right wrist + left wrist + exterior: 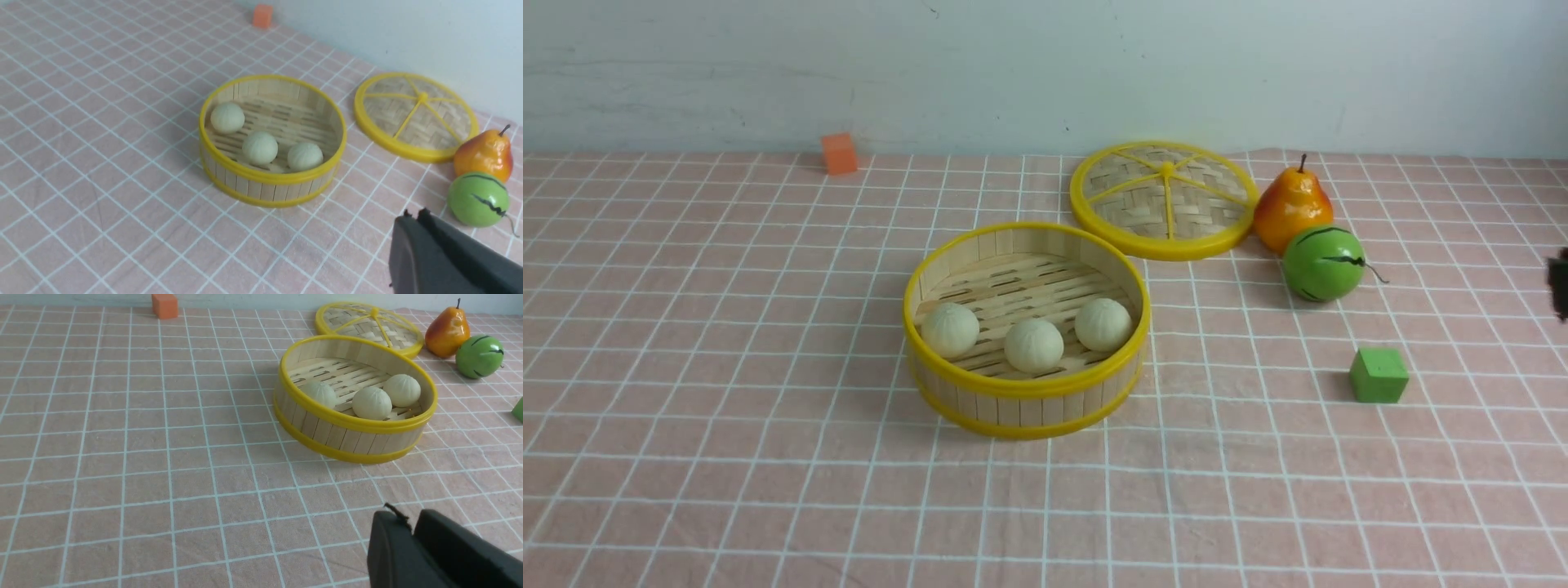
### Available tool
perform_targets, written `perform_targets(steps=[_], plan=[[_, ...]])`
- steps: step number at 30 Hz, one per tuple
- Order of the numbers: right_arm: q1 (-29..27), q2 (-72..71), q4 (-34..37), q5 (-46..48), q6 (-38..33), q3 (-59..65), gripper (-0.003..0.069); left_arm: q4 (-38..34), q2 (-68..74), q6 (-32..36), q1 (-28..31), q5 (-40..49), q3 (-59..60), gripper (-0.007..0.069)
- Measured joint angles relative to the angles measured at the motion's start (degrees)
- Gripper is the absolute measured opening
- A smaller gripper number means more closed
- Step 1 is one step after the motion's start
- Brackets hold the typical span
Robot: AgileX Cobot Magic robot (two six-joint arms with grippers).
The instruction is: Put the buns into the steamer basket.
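Pink cloth (727, 367); steamer basket (1021, 408) mouth-up

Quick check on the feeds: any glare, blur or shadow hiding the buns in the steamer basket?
Front view: soft even light, no glare, buns sharp in the steamer basket, only faint shadow beside it. Left wrist view: left gripper a dark, soft-edged mass in the foreground; the basket's near rim cuts off one bun's lower part. Right wrist view: right gripper likewise dark, all three buns clear.
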Motion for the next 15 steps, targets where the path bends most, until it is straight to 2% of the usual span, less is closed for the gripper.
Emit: perform_targets(steps=[11, 15], plan=[[0.00, -10.00, 0.00, 2.22, 0.00, 1.47, -0.0003, 0.00, 0.00, 0.00, 0.00, 0.00, 0.07, 0.0089], [0.00, -11.50, 0.15, -0.28, 0.00, 3.99, -0.0002, 0.00, 0.00, 0.00, 0.00, 0.00, 0.09, 0.0092]])
